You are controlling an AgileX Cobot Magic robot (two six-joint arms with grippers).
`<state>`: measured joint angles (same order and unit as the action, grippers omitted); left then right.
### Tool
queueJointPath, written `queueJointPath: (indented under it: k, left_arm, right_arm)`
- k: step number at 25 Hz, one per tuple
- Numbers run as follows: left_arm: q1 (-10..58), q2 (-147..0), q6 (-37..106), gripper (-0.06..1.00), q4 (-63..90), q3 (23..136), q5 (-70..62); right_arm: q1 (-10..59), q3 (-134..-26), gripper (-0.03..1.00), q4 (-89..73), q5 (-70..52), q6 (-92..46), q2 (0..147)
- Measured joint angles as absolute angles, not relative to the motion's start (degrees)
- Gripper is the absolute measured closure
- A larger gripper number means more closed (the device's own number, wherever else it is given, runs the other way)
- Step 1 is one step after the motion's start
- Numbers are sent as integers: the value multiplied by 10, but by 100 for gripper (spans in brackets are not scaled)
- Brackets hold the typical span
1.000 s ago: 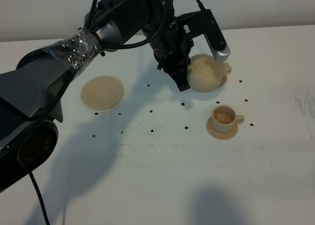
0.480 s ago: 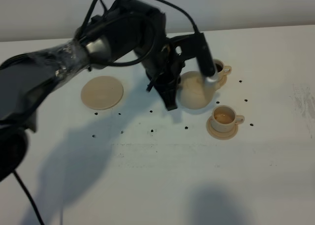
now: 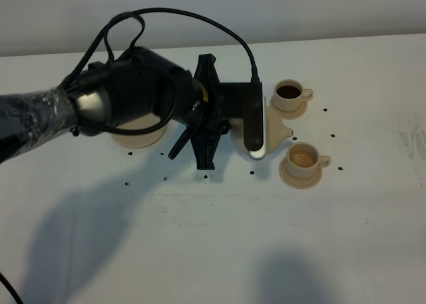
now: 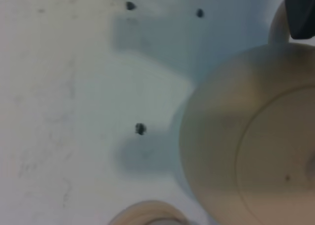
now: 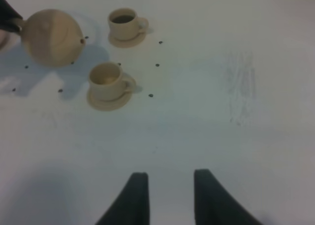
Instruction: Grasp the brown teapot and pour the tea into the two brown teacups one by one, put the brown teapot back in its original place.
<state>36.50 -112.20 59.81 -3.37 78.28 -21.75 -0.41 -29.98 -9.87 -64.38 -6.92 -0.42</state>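
Observation:
My left gripper (image 3: 234, 146) is shut on the brown teapot (image 3: 275, 126), which hangs just above the table left of the two brown teacups and is mostly hidden by the gripper. The left wrist view is half filled by the round tan teapot (image 4: 251, 151), with one black finger (image 4: 302, 13) by its handle. The far teacup (image 3: 289, 93) holds dark tea and the near teacup (image 3: 304, 157) holds paler tea; each stands on a small saucer. The wide saucer plate (image 3: 136, 140) lies under my left arm, mostly covered. My right gripper (image 5: 170, 178) hovers high near the table's front, fingers slightly apart and empty.
Small dark specks (image 3: 206, 177) are scattered on the white table around the cups. A faint scuffed patch (image 5: 241, 87) marks the table to the right of the cups. My left arm (image 3: 126, 104) stretches across the left half of the table.
My left arm has swung the teapot away from the far teacup, toward the left and the front. The far teacup is now uncovered and shows dark tea. The right gripper has not moved.

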Motion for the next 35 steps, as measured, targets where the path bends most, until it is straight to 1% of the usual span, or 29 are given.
queueJointPath:
  k: [6, 10, 17, 27, 35]
  left_arm:
    - [365, -1119, 658, 85, -79, 763, -173]
    - [365, -1119, 664, 85, -110, 762, -155]
    - [365, -1122, 665, 85, -116, 762, -113]
    - [379, -1137, 678, 85, -132, 762, -94]
    - [385, -1140, 683, 85, -194, 762, -91]
  right_arm:
    - [-4, -300, 74, -99, -644, -69, -4]
    - [-4, -300, 74, -99, -644, -69, -4]
    - [-4, -300, 74, -99, -644, -69, -4]
    - [-4, -300, 74, -99, -644, -69, -4]
    - [-4, -300, 74, -99, -644, -69, -4]
